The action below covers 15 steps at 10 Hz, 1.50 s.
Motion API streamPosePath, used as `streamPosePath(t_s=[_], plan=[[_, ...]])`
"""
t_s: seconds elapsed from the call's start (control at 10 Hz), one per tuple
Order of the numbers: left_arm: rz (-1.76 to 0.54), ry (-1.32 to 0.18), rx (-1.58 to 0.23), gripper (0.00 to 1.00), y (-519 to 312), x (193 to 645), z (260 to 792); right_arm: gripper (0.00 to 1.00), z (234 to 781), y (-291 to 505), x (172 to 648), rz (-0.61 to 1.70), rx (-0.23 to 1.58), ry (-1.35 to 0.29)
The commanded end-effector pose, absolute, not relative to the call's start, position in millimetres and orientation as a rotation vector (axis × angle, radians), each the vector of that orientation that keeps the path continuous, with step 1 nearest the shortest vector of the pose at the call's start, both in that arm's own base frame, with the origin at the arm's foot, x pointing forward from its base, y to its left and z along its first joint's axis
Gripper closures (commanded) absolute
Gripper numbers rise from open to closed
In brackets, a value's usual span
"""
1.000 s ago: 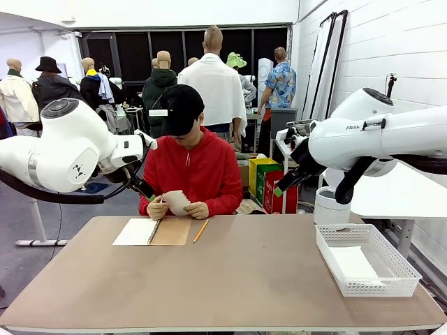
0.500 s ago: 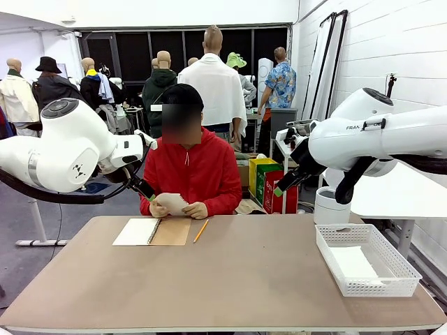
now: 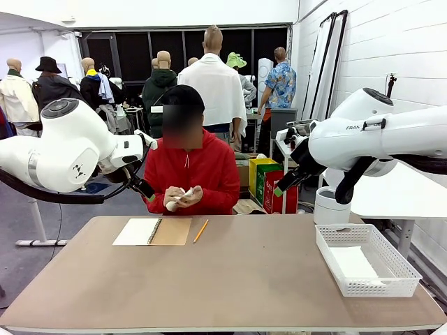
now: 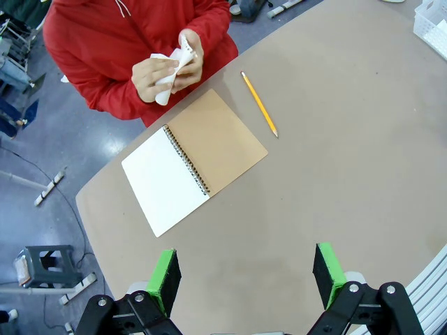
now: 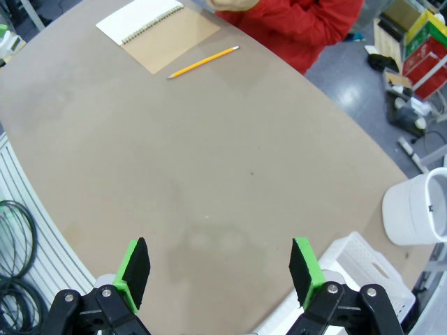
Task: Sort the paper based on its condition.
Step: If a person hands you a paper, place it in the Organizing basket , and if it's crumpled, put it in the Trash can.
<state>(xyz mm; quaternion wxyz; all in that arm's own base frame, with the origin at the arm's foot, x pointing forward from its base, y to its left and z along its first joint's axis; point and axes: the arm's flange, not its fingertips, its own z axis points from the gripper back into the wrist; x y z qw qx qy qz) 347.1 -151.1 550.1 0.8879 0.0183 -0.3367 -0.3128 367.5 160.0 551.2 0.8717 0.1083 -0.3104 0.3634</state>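
The paper (image 4: 167, 66) is bunched in the person's hands (image 4: 147, 73) just beyond the table's (image 3: 244, 279) far edge. A flat sheet (image 3: 353, 264) lies in the basket (image 3: 380, 286) at the right edge. Notebook (image 3: 153, 231) and pencil (image 3: 200, 231) hug the far edge — open tabletop elsewhere. Left gripper (image 4: 246, 271) and right gripper (image 5: 220, 269) hang above it — fingers spread, empty.

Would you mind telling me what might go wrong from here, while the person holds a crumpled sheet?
1. The crumpled paper is clutched in the person's hands, so reaching for it now could hurt them.
2. The notebook lies open, and its white page resembles a flat sheet, so it might be grabbed instead.
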Motion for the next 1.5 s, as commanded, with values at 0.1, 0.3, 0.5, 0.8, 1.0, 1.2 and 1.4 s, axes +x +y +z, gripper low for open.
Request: streamPosePath(t_s=[0.1, 0.3, 0.5, 0.8, 1.0, 1.2, 1.4], plan=[[-0.650, -0.700, 0.038, 0.00, -151.2, 346.9, 550.0, 0.00, 551.0, 159.6, 367.7, 0.758, 0.225, -0.651], [-0.650, -0.700, 0.038, 0.00, -151.2, 346.9, 550.0, 0.00, 551.0, 159.6, 367.7, 0.758, 0.225, -0.651], [-0.650, -0.700, 0.038, 0.00, -151.2, 346.9, 550.0, 0.00, 551.0, 159.6, 367.7, 0.758, 0.225, -0.651], [-0.650, -0.700, 0.038, 0.00, -151.2, 346.9, 550.0, 0.00, 551.0, 159.6, 367.7, 0.758, 0.225, -0.651], [-0.650, -0.700, 0.038, 0.00, -151.2, 346.9, 550.0, 0.00, 551.0, 159.6, 367.7, 0.758, 0.225, -0.651], [-0.650, -0.700, 0.038, 0.00, -151.2, 346.9, 550.0, 0.00, 551.0, 159.6, 367.7, 0.758, 0.225, -0.651], [-0.650, -0.700, 0.038, 0.00, -151.2, 346.9, 550.0, 0.00, 551.0, 159.6, 367.7, 0.758, 0.225, -0.651]])
